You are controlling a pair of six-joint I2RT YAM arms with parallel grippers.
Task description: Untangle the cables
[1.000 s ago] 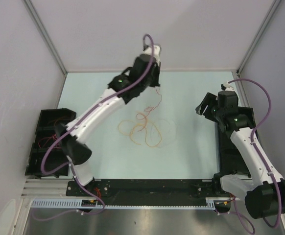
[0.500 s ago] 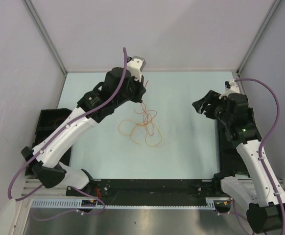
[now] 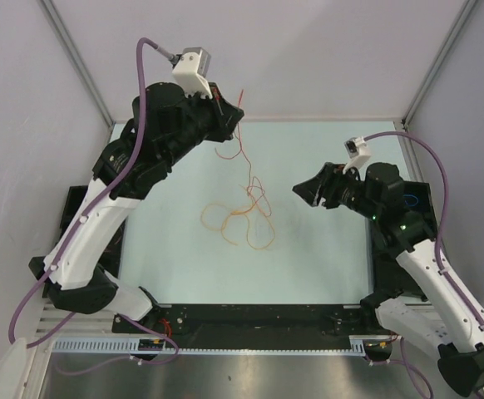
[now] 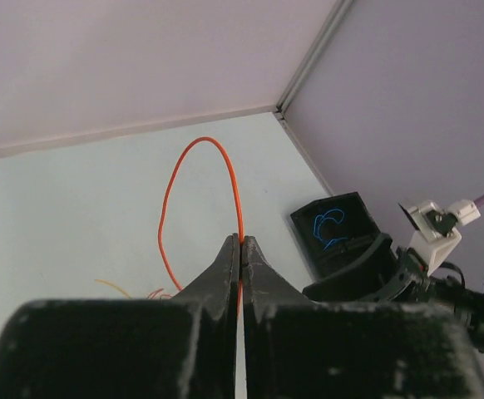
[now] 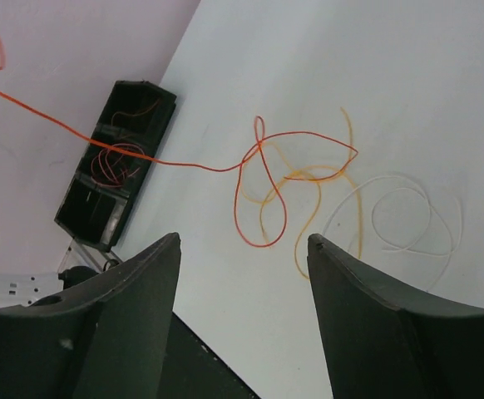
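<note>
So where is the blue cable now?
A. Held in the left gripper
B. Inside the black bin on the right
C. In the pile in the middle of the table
B: the left wrist view shows the blue cable curled up inside the black bin.

In the left wrist view we lose the orange cable (image 4: 205, 139) where it drops behind the closed left pincer (image 4: 240, 241), whose dark body also hides nearly all of the heap (image 4: 113, 286) on the worktop (image 4: 76, 191). In the right wrist view that cable runs off the left edge, and the thin wires (image 5: 113, 162) in the black tray (image 5: 150, 141) are too small for us to count. From above, the pale cable (image 5: 396, 177) is too faint to trace.
</note>
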